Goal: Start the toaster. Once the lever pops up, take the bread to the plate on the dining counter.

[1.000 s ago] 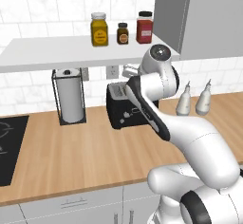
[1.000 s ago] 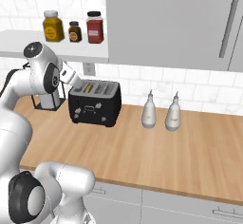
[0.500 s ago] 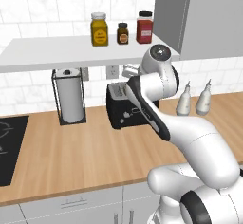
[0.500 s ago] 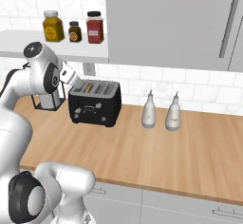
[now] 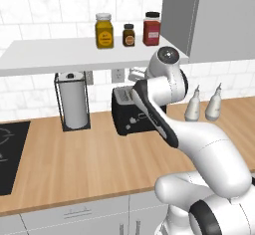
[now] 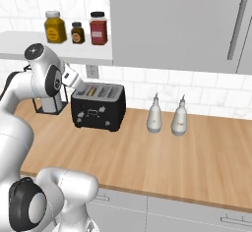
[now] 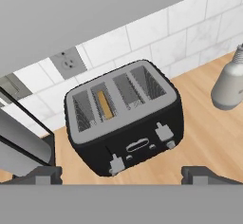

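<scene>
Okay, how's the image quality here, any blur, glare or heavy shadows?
Left base view: sharp, flat even light, soft shade under the shelf. Right base view: equally crisp, no glare on the toaster. Hand view: tilted, toaster and bread in focus, wide-angle stretch near the edges.

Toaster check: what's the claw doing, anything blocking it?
Claw open, above the toaster. Bread sits in second slot. Nothing in the way.

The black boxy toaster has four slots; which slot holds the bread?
On the black boxy toaster, the tan bread slice sits in the second slot from the paper towel holder side; the other three slots are empty.
</scene>
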